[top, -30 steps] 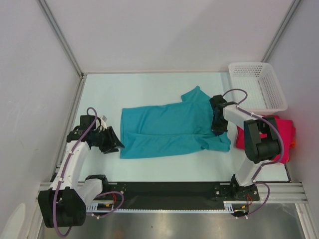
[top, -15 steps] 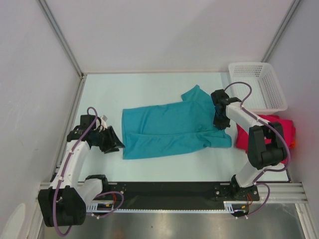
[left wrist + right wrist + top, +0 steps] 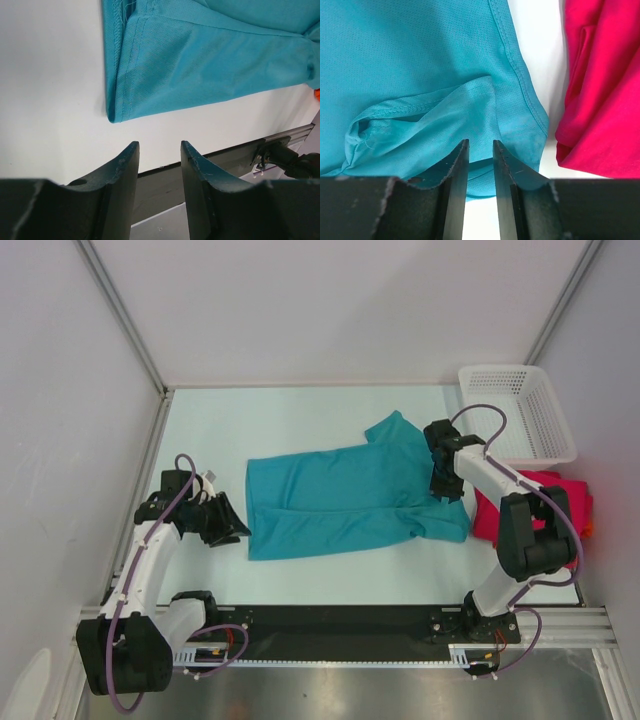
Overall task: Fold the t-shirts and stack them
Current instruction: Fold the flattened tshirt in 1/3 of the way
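**Mia:** What do the left gripper's (image 3: pixel 160 149) fingers look like?

**Ben:** Hard, black and smooth, with rounded tips. They stand apart and nothing is between them. Just past the tips is bare white table (image 3: pixel 50 100). After that comes a stitched corner of the teal t-shirt (image 3: pixel 200 60), which the fingers do not touch.

**Mia:** And the right gripper (image 3: pixel 480 146)?

**Ben:** Its flat black fingers are a small way apart and pinch nothing. They sit over the edge of the teal cloth, next to a puckered sleeve with a stitched hem.

**Mia:** What is the teal shirt like?

**Ben:** It is soft and thin, with a fine weave. It lies flat between the two grippers. A fold runs along it, and one sleeve pokes out on the far side.

**Mia:** What is on the outer side of the right gripper?

**Ben:** First a thin strip of white table. Then the crimson-pink t-shirt (image 3: pixel 600 100), soft and crumpled. An orange edge (image 3: pixel 317 94) peeks out near it.

**Mia:** Is there room to move?

**Ben:** Yes, there is lots of bare table around the left gripper, but little beyond the right one. The white mesh basket (image 3: pixel 505 368) sits in the far corner, past the right gripper.
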### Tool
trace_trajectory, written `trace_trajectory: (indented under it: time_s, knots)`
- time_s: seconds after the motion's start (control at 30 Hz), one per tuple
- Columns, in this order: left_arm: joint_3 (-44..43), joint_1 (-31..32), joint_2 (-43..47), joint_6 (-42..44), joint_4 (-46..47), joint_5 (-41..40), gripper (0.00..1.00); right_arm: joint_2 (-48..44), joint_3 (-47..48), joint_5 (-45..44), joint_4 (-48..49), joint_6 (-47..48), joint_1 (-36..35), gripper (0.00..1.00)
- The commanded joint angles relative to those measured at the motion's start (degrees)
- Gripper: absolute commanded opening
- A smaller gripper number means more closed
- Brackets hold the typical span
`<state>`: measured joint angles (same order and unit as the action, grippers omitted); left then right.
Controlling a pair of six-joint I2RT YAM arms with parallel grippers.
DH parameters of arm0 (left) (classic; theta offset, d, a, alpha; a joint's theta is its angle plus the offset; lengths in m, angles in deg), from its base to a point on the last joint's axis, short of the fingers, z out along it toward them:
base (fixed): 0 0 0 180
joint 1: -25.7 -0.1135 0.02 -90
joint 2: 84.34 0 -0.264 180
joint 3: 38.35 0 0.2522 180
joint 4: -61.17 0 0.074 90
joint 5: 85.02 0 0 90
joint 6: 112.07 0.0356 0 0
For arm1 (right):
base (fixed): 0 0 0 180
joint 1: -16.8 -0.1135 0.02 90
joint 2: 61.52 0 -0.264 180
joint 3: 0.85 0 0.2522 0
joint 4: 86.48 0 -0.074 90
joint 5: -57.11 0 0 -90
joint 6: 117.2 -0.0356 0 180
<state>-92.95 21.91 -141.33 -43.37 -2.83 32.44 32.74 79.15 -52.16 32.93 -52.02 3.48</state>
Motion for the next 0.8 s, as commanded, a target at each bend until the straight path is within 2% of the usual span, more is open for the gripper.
trace_trajectory:
  time_s: [0.0,0.47,0.63,0.77]
  knots:
    - [-0.2,-0.5,0.3,1.6,1.3,1.8,0.44,0.8,-0.2,-1.5,0.7,-0.1,0.0,0.31]
    - [-0.1,-0.9,0.5,2.1,1.2,2.4,0.43,2.9,-2.1,-2.4,2.0,-0.1,0.5,0.32]
    - [-0.2,-0.9,0.6,2.1,1.1,2.5,0.43,3.4,-3.0,-2.3,2.7,0.3,1.3,0.39]
    - [-0.1,-1.0,0.7,2.1,0.9,2.3,0.43,3.9,-3.0,-2.3,3.4,0.5,1.5,0.39]
